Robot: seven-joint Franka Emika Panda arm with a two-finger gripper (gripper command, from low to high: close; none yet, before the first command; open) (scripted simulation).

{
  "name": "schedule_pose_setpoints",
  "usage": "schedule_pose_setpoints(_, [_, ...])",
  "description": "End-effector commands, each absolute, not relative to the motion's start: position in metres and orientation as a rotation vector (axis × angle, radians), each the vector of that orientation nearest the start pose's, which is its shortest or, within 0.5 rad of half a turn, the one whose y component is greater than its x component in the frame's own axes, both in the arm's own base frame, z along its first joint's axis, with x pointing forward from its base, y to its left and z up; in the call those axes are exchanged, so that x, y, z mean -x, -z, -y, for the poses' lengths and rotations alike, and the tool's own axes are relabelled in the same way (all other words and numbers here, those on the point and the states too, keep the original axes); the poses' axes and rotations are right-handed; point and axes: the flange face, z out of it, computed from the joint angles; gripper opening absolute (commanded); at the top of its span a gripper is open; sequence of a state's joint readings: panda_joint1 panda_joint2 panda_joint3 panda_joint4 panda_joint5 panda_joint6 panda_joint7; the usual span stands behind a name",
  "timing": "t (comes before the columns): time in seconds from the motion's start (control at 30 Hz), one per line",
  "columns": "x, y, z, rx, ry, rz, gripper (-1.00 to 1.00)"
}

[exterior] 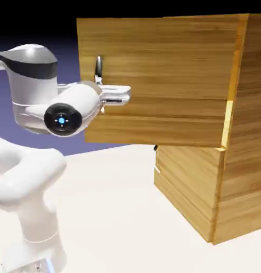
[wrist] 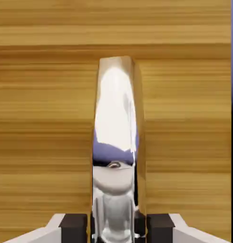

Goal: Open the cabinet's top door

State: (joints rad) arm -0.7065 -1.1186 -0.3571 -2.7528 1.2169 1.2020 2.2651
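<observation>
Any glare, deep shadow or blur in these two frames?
Exterior view: pale floor and arm look washed out, bright strip on the top door's hinge-side edge, backdrop black at the top. Hand view: white glare and mirror-like reflections on the handle; wood grain soft, slightly smeared.

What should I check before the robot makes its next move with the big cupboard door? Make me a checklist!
1. Top door swung out from the cabinet: ok, it stands open.
2. Handle between the jaws: ok, one finger is on each side and they look shut on it.
3. Upper end of the handle in sight: ok, it shows above the fingers.
4. Lower end of the handle in sight: not ok, it runs out of the hand view's bottom edge.
5. Lower door shut: ok, it looks closed.
6. Inside behind the top door: cannot tell, it is hidden.
</observation>
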Motion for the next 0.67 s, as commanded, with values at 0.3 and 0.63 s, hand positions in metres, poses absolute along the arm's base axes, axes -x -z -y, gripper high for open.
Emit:
schedule_pose_setpoints(0.3, [-0.160, -0.578, 0.203, 0.499, -1.602, -1.767, -1.00])
schedule_pose_setpoints(0.63, [-0.178, -0.578, 0.276, 0.684, -1.730, -1.763, 1.00])
